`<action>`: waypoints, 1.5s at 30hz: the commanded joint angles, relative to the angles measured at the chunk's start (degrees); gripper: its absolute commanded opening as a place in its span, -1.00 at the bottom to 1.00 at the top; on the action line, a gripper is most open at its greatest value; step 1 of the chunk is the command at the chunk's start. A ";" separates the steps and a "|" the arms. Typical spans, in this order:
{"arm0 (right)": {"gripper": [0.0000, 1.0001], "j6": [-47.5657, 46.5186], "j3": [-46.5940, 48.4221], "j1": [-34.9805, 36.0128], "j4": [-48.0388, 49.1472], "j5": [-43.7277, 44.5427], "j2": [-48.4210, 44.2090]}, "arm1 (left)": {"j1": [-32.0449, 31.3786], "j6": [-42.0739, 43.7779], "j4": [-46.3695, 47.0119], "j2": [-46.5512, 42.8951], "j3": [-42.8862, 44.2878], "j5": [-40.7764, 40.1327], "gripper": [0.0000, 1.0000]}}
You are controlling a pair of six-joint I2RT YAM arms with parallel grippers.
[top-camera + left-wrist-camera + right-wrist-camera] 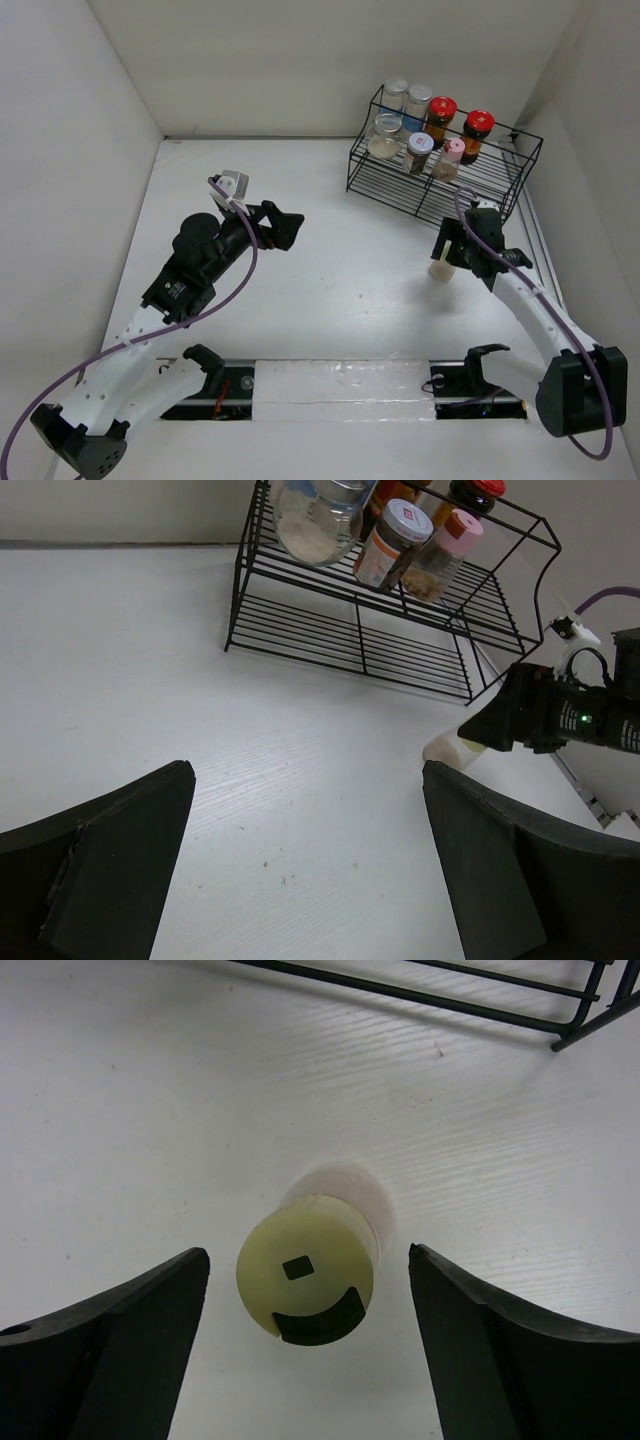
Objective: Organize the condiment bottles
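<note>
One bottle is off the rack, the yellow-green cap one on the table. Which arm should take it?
Right. The right gripper hangs open directly over the yellow-green-capped bottle, a finger on either side, with the rack just beyond. The left gripper is open too, but far across the table.

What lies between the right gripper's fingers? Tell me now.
The yellow-green-capped bottle, with a gap to each finger of the open right gripper; the right wrist view shows it.

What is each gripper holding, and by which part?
Nothing. The right gripper is open around the yellow-capped bottle without touching it; the left gripper is open and empty.
</note>
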 commanded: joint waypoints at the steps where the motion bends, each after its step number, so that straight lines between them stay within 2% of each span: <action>1: 0.68 0.76 -0.61 0.45 3.06 0.19 0.22 | 0.03 -0.42 2.15 -0.87 2.29 0.29 0.87; 6: 0.21 1.90 -1.75 0.45 3.06 3.26 -1.97 | 0.03 -0.42 2.15 -0.87 2.29 0.29 0.87; 8: 0.15 1.90 -1.75 0.45 3.76 3.79 -2.68 | 0.03 -0.42 2.15 -0.87 2.29 0.29 0.87; 10: 0.01 1.90 1.13 0.45 0.36 4.85 -3.29 | 0.03 -0.42 2.15 -0.87 2.29 0.29 0.87; 18: 0.00 -2.40 18.62 3.70 -2.04 7.75 -6.89 | 0.03 -0.42 2.15 -0.35 2.29 0.82 0.87; 22: 0.00 -5.04 27.59 3.09 -0.64 11.52 -2.86 | 0.03 -0.42 2.15 -0.35 2.29 1.44 0.87; 27: 0.03 -7.85 37.16 -4.11 -0.10 7.93 5.75 | 0.03 -0.42 2.15 0.18 2.29 1.44 0.87; 35: 0.03 -9.52 40.34 -12.38 1.13 -0.15 14.71 | 0.03 -0.42 2.15 0.18 2.29 0.82 0.87; 45: 0.11 -10.05 40.25 -14.93 0.60 -4.03 19.38 | 0.03 -0.42 2.15 0.18 2.29 1.35 0.87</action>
